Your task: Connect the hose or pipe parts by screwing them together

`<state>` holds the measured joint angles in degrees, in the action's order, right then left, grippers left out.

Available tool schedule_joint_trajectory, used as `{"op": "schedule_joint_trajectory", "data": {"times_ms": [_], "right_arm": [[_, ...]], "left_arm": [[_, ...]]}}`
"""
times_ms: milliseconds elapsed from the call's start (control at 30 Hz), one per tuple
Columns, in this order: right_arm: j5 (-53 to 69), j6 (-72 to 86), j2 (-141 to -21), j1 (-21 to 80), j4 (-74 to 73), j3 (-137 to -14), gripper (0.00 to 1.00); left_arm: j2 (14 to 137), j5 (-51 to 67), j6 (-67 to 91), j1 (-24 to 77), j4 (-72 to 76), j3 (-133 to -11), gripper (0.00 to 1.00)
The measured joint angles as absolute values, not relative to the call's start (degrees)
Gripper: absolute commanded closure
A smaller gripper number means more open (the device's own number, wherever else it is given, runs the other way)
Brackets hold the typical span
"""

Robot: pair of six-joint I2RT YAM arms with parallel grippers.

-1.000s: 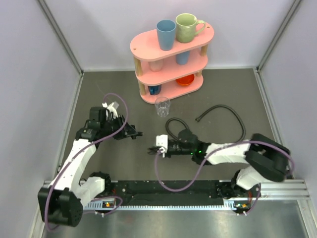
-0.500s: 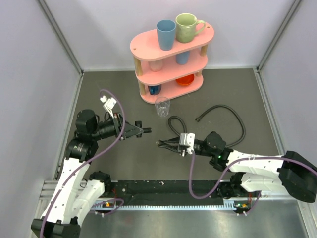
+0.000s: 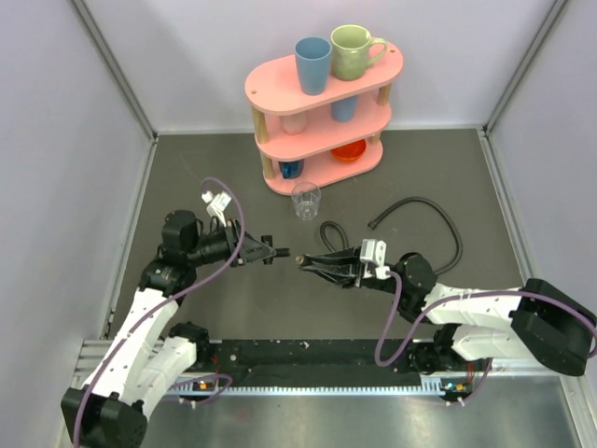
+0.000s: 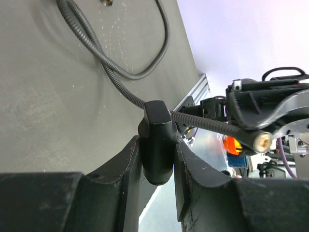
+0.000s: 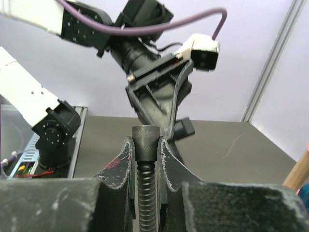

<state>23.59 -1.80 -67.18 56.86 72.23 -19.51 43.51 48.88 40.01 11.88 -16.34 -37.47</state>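
My left gripper (image 3: pixel 272 252) is shut on a short black cylindrical fitting (image 4: pixel 157 121), held above the table and pointing right. My right gripper (image 3: pixel 302 260) is shut on the knurled end (image 5: pixel 146 134) of a black ribbed hose (image 5: pixel 146 193) and points left at it. The two ends face each other with a small gap between them. In the left wrist view that hose (image 4: pixel 96 53) trails back over the table. It makes a loop (image 3: pixel 328 230) behind the right gripper. A further curved stretch of black hose (image 3: pixel 438 210) lies on the table to the right.
A clear glass (image 3: pixel 305 199) stands just behind the two grippers. Behind it is a pink three-level shelf (image 3: pixel 280 79) with cups. Purple cables hang from both arms. A metal rail (image 3: pixel 317 355) runs along the near edge, and walls close in both sides.
Both grippers have come together at the table's middle. The right one has risen with the hose end and moved right; the left has swung its fitting toward it.
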Motion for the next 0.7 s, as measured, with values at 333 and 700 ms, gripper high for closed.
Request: {"op": "schedule_joint_trajectory", "data": {"times_ms": [333,700], "right_arm": [[15.6,10.1,-72.3,56.3,73.7,-24.7,0.91],[15.2,16.3,-77.3,56.2,74.1,-30.5,0.82]], "left_arm": [[47.0,43.4,47.0,19.6,-6.7,-31.4,1.00],[52.1,34.4,55.7,31.0,8.2,-27.6,1.00]]}}
